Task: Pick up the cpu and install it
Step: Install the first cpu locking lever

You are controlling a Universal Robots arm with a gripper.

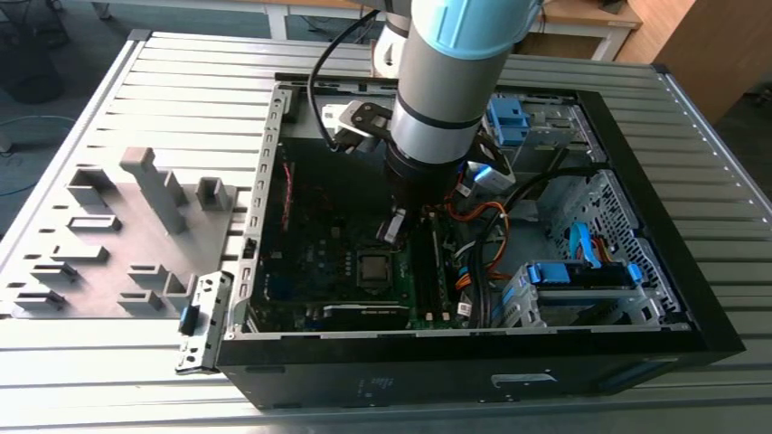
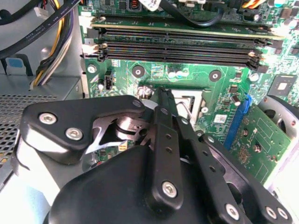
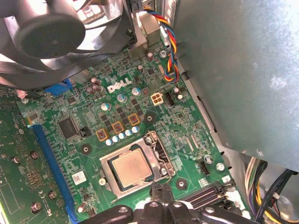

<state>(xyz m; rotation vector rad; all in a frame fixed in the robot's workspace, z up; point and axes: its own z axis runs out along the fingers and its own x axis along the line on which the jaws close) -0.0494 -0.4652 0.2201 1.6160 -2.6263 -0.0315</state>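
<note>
The cpu (image 3: 132, 168) is a flat square chip with a silvery metal top. It lies flat inside the silver-framed socket (image 3: 106, 164) on the green motherboard (image 3: 182, 126). My gripper (image 3: 161, 188) hovers just beside the socket's edge, its thin black fingers pressed together and holding nothing. In the second wrist view the gripper (image 2: 161, 93) tapers to a point over the socket (image 2: 192, 99). In the exterior view the gripper (image 1: 392, 226) hangs inside the open computer case (image 1: 675, 298), a little above the socket (image 1: 376, 268).
Long memory slots (image 2: 177, 44) run alongside the socket. A round fan (image 3: 51, 32), bundled cables (image 1: 483, 262) and blue drive cages (image 1: 579, 271) crowd the case. A blue slot with an expansion card (image 3: 18, 186) lies close by. A grey fixture tray (image 1: 121, 235) sits at the exterior view's left.
</note>
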